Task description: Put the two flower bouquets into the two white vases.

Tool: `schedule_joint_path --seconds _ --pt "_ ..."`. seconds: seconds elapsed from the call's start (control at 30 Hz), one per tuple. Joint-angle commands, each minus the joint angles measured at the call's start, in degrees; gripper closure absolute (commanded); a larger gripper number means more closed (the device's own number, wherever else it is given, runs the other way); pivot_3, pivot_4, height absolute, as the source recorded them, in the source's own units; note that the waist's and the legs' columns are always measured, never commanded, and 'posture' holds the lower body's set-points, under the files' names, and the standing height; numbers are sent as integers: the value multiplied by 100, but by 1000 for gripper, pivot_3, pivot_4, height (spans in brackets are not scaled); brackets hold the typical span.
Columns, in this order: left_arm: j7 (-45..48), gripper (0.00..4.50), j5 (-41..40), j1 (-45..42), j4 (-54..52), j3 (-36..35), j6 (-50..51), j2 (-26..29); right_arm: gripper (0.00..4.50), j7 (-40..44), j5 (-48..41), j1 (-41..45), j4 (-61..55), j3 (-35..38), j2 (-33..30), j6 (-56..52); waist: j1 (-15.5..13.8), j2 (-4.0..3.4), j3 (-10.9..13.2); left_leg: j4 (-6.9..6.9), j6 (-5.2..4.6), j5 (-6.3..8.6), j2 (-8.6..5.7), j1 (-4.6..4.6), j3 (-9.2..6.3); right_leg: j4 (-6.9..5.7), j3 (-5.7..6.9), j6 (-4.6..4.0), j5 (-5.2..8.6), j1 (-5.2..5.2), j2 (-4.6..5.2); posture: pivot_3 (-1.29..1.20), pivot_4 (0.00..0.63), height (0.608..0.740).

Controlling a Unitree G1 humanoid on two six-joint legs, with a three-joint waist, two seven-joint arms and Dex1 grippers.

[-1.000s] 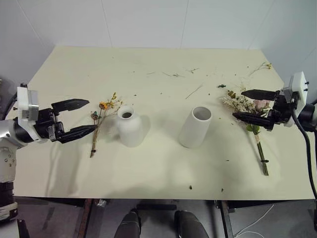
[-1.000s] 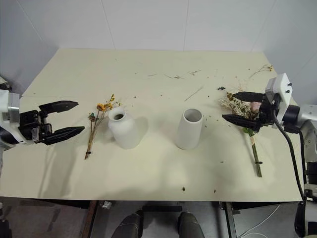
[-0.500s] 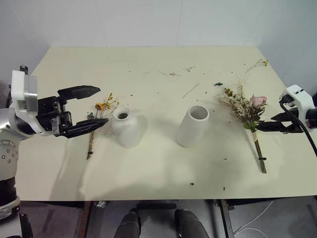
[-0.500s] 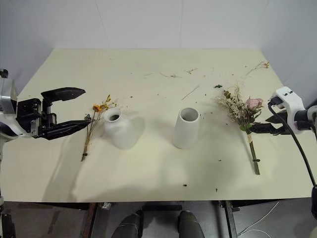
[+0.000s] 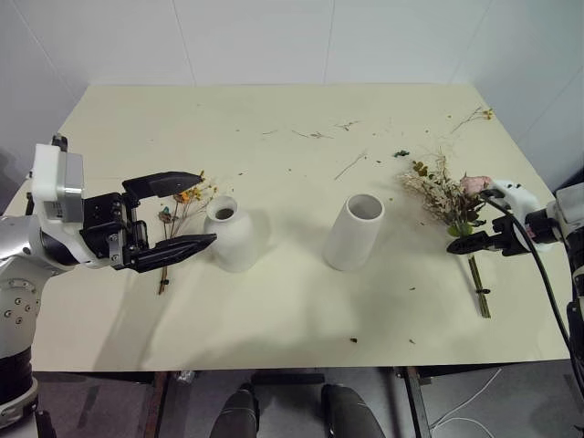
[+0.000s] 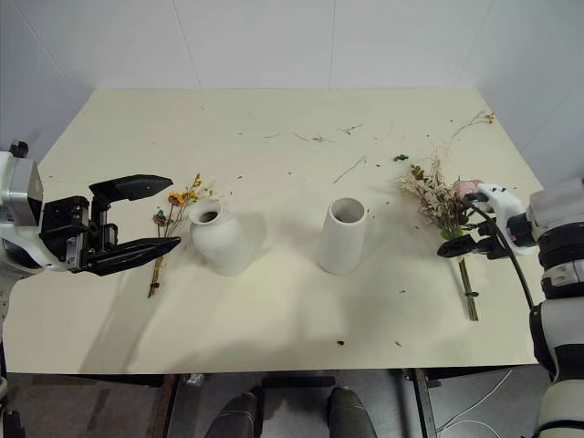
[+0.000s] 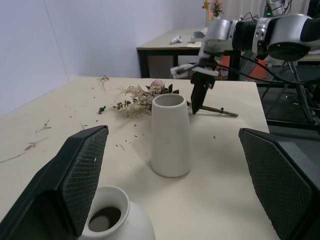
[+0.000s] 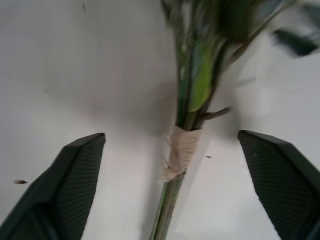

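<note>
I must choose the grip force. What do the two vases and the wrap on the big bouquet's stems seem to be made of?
Tall vase and rounded vase: probably matte ceramic, since they are plain white and opaque without shine. The wrap on the big bouquet: looks like pale twine or rough cloth, fibrous and frayed at its edge.

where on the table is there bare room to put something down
The front strip of the table below both vases, and the gap between rounded vase and tall vase. Crowded beside the small bouquet and big bouquet; twigs litter the back.

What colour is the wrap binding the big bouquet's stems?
Pale beige twine wrap around the green stems of the big bouquet; right wrist view shows it best.
</note>
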State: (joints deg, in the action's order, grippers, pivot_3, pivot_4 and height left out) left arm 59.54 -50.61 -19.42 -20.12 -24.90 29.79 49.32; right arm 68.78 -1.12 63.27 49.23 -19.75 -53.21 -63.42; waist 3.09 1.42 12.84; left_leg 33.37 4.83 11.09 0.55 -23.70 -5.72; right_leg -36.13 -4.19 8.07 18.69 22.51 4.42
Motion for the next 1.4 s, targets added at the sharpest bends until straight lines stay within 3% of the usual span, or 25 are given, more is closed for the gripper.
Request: schedule_joint_path --seconds 0.03,0.37,0.53,0.67,0.73,0.87,1.2,1.4 --pt "-63 0 -194 32 -246 -235 -4 71 1270 -134 82 -51 397 137 128 307 4 8 -5 2 -1 1 0 3 0 0 0 0 0 -4 -1 0 150 740" --pt "-34 0 -94 -309 15 19 -122 75 4492 -207 -169 -64 266 828 310 649 35 19 -11 23 2 3 10 26 12 -40 -27 -3 -1 -8 -20 0 150 740" --pt "104 0 107 -681 425 278 -247 38 4499 -546 -557 -188 -42 1622 280 848 20 18 -10 31 2 3 9 27 23 -44 -45 2 -4 -8 -23 0 150 740" --pt "301 0 312 -999 915 524 -394 -17 4499 -1140 -1324 -595 -1368 2986 547 1702 34 17 -9 31 0 6 12 27 33 -44 -62 9 -8 -4 -29 0 150 740" --pt "406 0 440 -1136 1177 649 -493 -64 4499 -1573 -1840 -749 -2236 3771 1029 2358 54 17 -9 29 0 7 14 28 39 -47 -71 12 -9 -1 -34 0 150 740" --pt "565 0 614 -1393 1582 843 -595 -171 4499 -2252 -2962 -689 -3615 4773 1805 2163 31 15 -8 27 2 7 27 29 39 -55 -81 12 -10 4 -50 0 150 740" --pt "543 0 880 -1440 1942 867 -801 -396 4499 -2825 -5105 -901 -5574 4872 2484 1361 -1 15 -9 26 1 9 29 27 34 -57 -81 10 -9 4 -51 0 150 740" --pt "447 0 862 -1248 1871 719 -794 -398 4499 -2868 -5174 -1555 -5948 4494 2617 1684 0 16 -9 32 0 10 29 29 34 -64 -82 8 -8 3 -52 0 150 740"
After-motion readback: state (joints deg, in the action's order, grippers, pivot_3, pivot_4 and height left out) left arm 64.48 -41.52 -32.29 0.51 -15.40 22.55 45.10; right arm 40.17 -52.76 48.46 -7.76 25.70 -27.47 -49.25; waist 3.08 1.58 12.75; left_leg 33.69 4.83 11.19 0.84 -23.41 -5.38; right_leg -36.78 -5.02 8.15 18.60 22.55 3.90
